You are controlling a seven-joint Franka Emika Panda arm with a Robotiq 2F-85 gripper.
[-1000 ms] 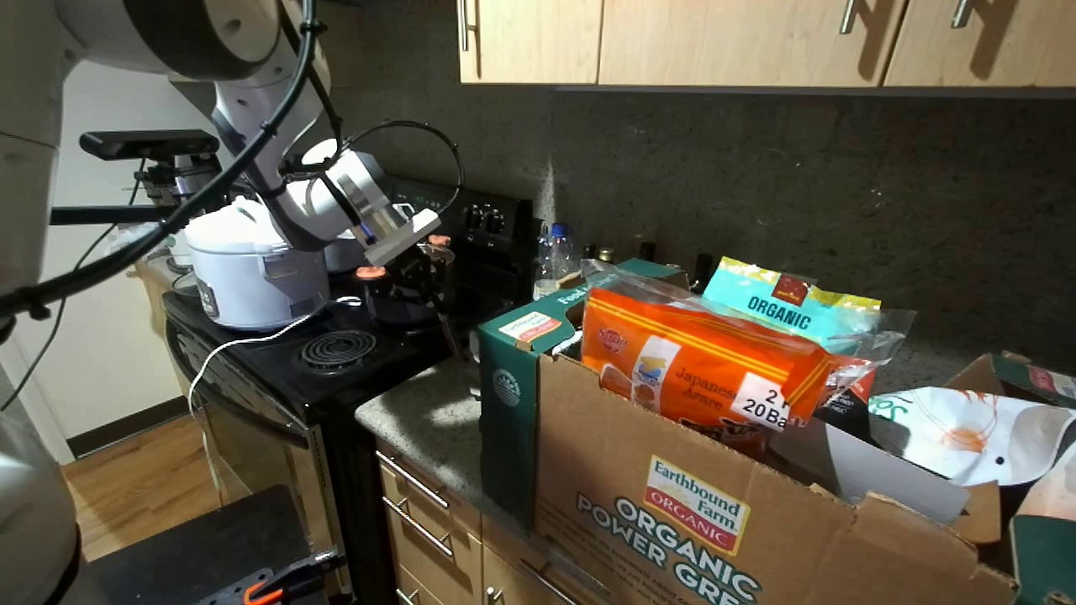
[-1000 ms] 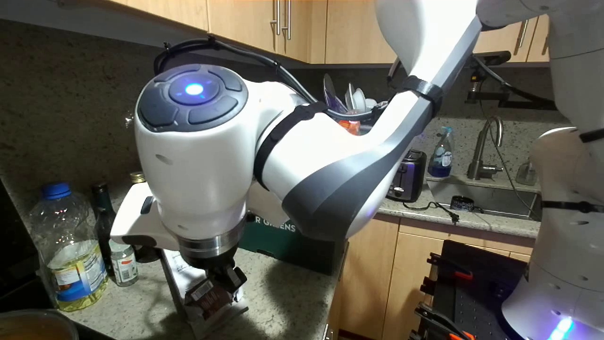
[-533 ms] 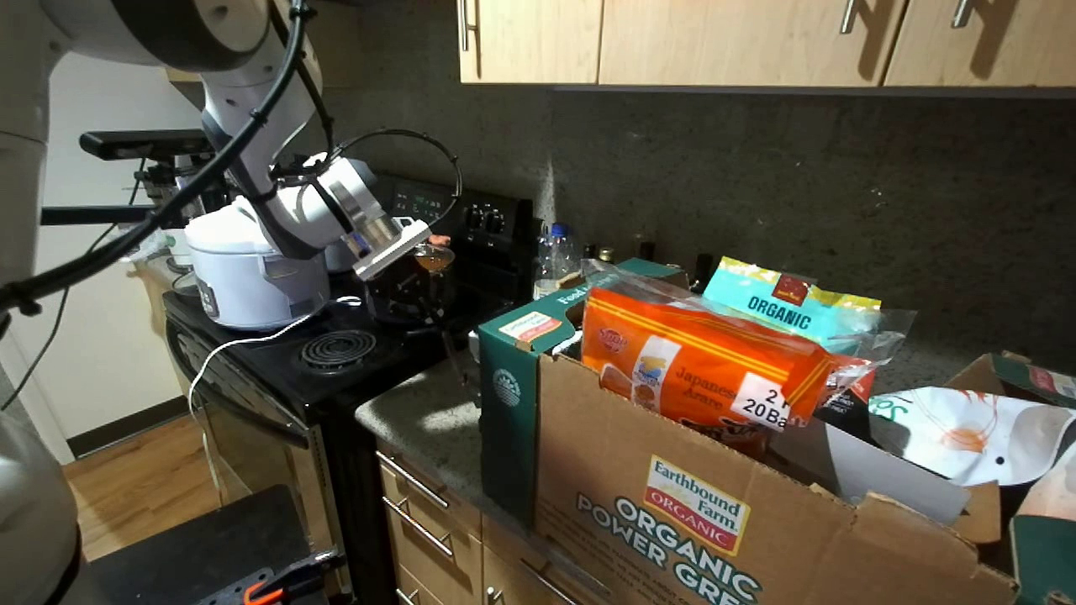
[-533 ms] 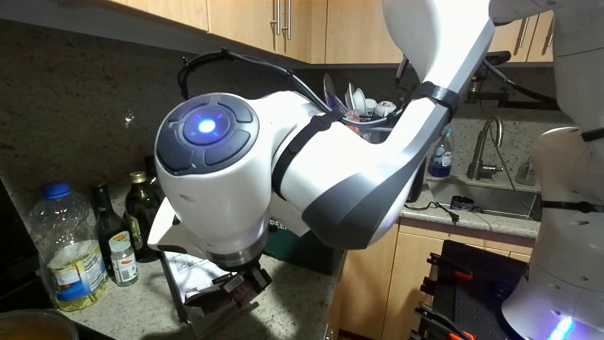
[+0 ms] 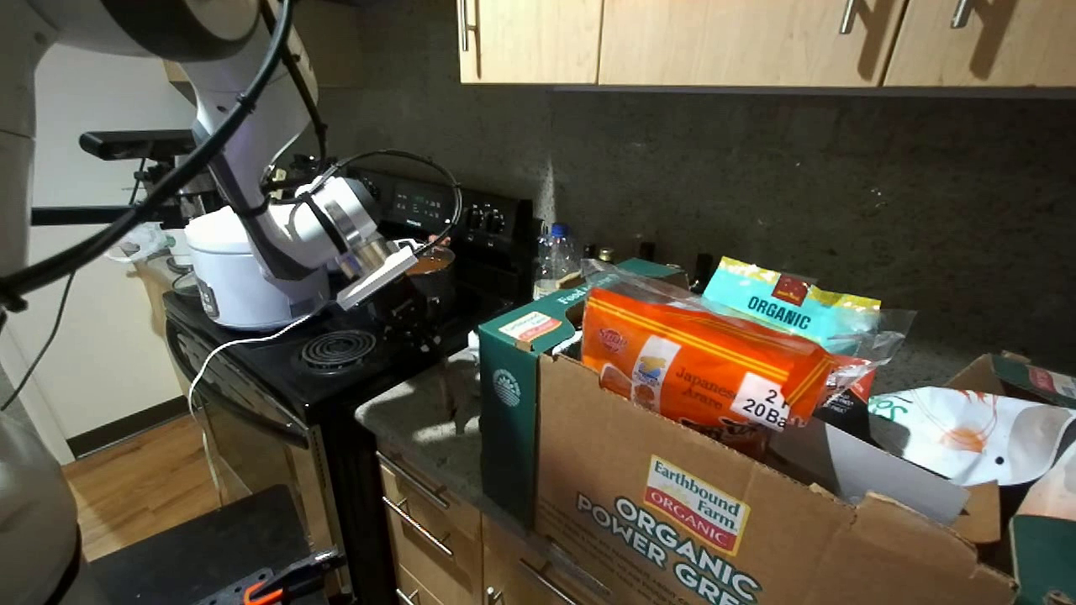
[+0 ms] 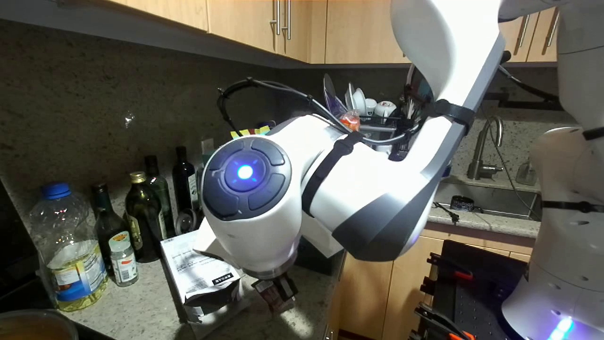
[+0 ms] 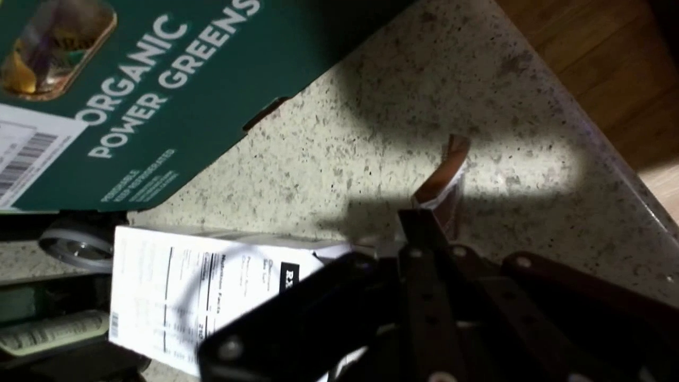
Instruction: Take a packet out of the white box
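The black gripper (image 7: 419, 215) pinches a flat reddish-brown packet (image 7: 443, 174) — likely to clear the oblong white cardboard box (image 6: 200, 264) beside it.

In exterior view, box (image 6: 200, 262) on counter (image 6: 137, 307), bottles (image 6: 140, 219) left of it, packet (image 6: 272, 296) right.
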